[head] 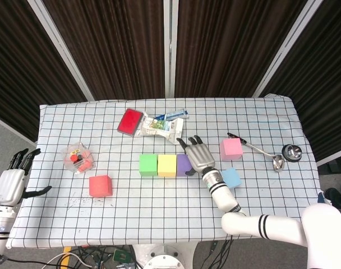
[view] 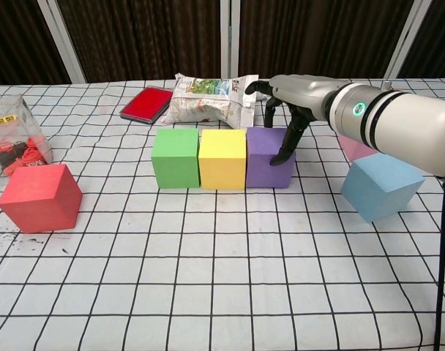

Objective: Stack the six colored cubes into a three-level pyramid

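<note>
While nothing is stacked yet, near-left sits the red cube (view: 39, 197), apart from the rest, w/ the left hand (head: 12, 182) idle, fingers loosely apart, off the worktop (view: 222, 292) edge. Mid row: green cube (view: 176, 157), yellow cube (view: 222, 159), purple cube (view: 268, 158) side by side, base looks done. Right hand (view: 294, 95) holds purple, thumb on its near face, fingers behind. Blue cube (view: 381, 187) lies just right and nearer of it, pink cube (view: 354, 148) behind; right arm is closer to both. Matte, foam-like blocks, square edges. Far: crinkly snack bag (view: 211, 96).

Right hand (view: 296, 95) with fingers (view: 287, 146) spread downward, left hand (head: 12, 182) idle, fingers apart
</note>
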`<state>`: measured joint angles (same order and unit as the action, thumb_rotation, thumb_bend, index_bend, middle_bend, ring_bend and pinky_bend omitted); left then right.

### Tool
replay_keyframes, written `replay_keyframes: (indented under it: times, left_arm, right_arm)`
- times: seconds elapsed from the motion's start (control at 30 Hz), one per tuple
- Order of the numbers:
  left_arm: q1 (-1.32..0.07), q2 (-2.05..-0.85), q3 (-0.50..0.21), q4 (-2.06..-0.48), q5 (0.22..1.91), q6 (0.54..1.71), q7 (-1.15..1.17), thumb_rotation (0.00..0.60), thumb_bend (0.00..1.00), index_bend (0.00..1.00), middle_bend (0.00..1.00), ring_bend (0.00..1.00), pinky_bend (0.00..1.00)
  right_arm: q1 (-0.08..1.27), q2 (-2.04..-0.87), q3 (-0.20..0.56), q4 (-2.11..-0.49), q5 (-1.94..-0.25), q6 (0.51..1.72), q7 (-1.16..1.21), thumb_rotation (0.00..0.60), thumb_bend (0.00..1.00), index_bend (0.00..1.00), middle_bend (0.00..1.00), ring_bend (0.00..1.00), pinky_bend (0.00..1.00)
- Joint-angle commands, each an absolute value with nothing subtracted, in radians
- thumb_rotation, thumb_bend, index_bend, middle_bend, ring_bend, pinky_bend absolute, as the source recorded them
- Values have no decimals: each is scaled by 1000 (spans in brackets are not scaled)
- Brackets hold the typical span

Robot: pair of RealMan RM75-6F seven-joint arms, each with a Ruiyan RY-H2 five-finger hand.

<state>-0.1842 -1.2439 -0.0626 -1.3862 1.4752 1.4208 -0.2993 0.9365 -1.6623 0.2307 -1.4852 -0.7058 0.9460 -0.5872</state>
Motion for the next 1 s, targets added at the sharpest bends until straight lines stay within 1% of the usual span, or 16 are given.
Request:
replay_keyframes:
  times: [0.03, 0.47, 1.0]
  left_arm:
    - [-178, -1247, -57, -1386, 1479, 1426, -296, 600, 0, 81, 143, 0, 0]
    - [-180, -1248, -63, -1381, 1480, 1423, -302, 600, 0, 81, 143, 0, 0]
    - [-183, -1250, -62, -1380, 1485, 1414, -303, 600, 0, 81, 143, 0, 0]
  right_arm:
    - [941, -1666, 226, -1473, -718, 943, -584, 600, 78, 0, 561, 95, 0]
    - [954, -1677, 225, -1453, -714, 932, -572, 600, 78, 0, 557, 95, 0]
    - [956, -1668, 214, -1473, -724, 939, -571, 600, 77, 0, 558, 95, 0]
